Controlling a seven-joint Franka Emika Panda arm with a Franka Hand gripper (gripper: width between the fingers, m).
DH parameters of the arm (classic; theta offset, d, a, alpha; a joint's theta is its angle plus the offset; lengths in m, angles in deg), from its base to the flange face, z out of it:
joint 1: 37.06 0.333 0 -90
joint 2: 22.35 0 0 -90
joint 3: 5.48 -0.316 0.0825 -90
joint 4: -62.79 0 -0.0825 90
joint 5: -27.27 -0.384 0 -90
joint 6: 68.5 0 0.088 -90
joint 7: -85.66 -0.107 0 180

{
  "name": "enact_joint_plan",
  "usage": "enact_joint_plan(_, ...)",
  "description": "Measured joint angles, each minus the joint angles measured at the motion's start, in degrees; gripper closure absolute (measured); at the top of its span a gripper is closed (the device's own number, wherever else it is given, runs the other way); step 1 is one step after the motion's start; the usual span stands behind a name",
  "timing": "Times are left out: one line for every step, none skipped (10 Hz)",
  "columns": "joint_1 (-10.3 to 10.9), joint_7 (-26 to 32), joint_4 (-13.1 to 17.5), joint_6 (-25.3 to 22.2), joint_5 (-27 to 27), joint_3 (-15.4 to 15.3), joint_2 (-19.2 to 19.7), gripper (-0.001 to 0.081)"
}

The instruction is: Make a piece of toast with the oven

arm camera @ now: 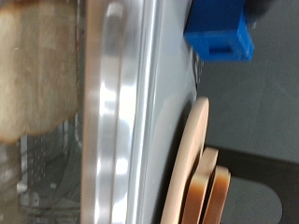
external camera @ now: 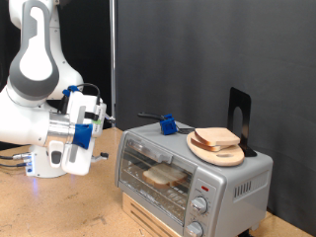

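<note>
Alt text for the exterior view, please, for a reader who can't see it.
A silver oven, door shut, holds a piece of toast on its rack. The white arm's gripper hangs at the exterior view's left of it; a wooden plate with bread sits on top.

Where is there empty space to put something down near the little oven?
The wooden table is bare between the robot's base and the oven, at the exterior view's bottom left. The gripper hangs above that patch. The oven's top is crowded: a blue block, a wooden plate with toast, and a black stand.
</note>
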Motion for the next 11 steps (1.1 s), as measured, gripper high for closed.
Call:
enact_joint_plan(0.08,-0.54,2.28,0.91,-0.48,-0.35,1.88,-0.0002)
enact_joint_plan(0.22,-0.79,4.5,2.21,-1.04,-0.73,3.65,-0.0002)
enact_joint_plan(0.29,-0.84,6.5,4.06,-2.68,-1.23,5.25,-0.0002)
enact_joint_plan(0.45,-0.84,8.35,5.75,-4.73,-1.59,6.7,-0.0002)
enact_joint_plan(0.47,-0.84,9.98,6.19,-5.64,-1.83,8.45,-0.0002)
enact_joint_plan(0.46,-0.84,9.82,6.14,-5.43,-1.83,8.4,-0.0002)
enact_joint_plan(0.59,-1.61,9.87,7.87,-6.21,-2.13,8.5,-0.0002)
enact_joint_plan(1.16,-2.43,10.54,11.98,-9.12,-2.97,9.0,-0.0002)
enact_joint_plan(1.99,-2.53,11.95,15.7,-12.75,-3.79,10.24,-0.0002)
enact_joint_plan(2.48,-2.53,13.81,17.48,-14.93,-4.31,11.84,-0.0002)
enact_joint_plan(2.74,-2.82,16.08,17.89,-15.77,-4.47,13.66,-0.0002)
